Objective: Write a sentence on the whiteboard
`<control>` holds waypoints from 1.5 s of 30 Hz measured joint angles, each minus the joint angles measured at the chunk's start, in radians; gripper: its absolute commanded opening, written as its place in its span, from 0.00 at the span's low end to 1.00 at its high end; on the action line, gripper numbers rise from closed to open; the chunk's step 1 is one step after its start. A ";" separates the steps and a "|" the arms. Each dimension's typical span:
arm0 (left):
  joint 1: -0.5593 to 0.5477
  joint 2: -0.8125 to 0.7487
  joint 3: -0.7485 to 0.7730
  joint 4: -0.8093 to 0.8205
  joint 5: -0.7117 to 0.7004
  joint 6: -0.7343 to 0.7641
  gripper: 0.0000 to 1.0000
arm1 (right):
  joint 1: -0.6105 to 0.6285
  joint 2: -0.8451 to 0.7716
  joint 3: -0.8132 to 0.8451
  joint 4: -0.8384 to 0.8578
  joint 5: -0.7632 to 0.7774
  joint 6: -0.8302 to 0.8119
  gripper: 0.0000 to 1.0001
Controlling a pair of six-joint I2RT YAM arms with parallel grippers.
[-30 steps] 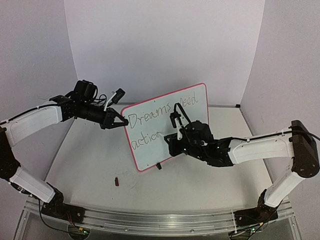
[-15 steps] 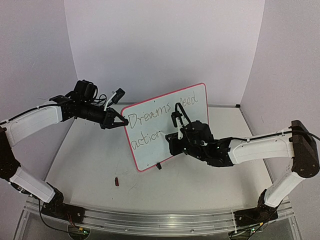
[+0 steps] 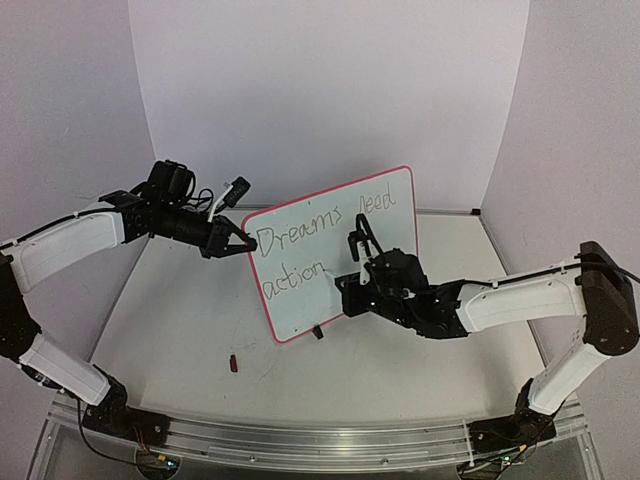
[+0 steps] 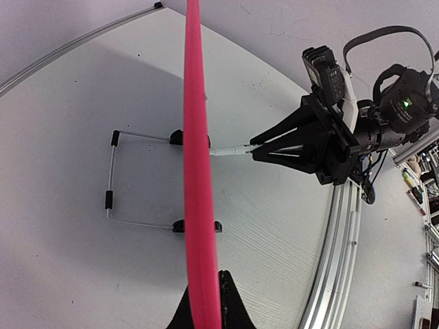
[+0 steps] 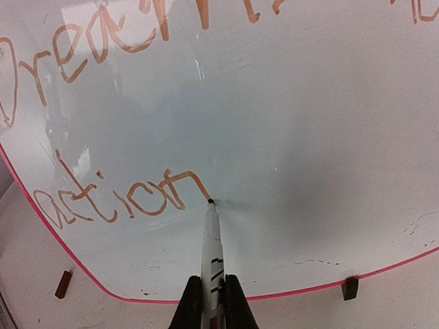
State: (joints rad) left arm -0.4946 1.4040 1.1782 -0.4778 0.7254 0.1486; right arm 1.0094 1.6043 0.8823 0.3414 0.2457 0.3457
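Note:
The whiteboard (image 3: 385,215) stands tilted at the table's middle, red-framed, on small black feet. The sentence (image 3: 300,240) reads "Dreams need" on the top line and "action" (image 5: 116,199) on the second. My left gripper (image 3: 240,243) is shut on the board's left red edge (image 4: 199,205), seen edge-on in the left wrist view. My right gripper (image 3: 345,290) is shut on a white marker pen (image 5: 212,253). The marker's tip touches the board at the end of the "n" in "action".
A small dark red marker cap (image 3: 234,363) lies on the table in front of the board; it also shows in the right wrist view (image 5: 63,284). The board's wire stand (image 4: 110,195) rests behind it. The table's front rail (image 3: 300,440) runs along the near edge.
My right gripper has moved slightly right and down along the second line with the marker, and the stroke closing "action" has grown longer. The left arm and the board have not moved.

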 measured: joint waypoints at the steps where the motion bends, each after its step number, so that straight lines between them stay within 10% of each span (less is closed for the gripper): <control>1: 0.000 0.000 0.000 0.000 0.000 0.000 0.00 | 0.000 0.000 -0.001 0.000 0.000 0.003 0.00; 17: -0.001 0.000 0.000 0.000 0.001 0.004 0.00 | -0.015 -0.090 -0.022 -0.025 -0.058 -0.008 0.00; 34: -0.002 0.000 0.000 0.000 0.000 0.004 0.00 | -0.362 -0.227 -0.147 -0.009 -0.658 -0.023 0.00; 45: -0.008 0.010 0.008 0.002 -0.001 0.004 0.00 | -0.393 -0.152 -0.129 0.016 -0.765 -0.027 0.00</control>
State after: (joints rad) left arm -0.5028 1.4139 1.1866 -0.4755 0.7239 0.1528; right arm 0.6167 1.4518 0.7537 0.3579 -0.5193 0.3183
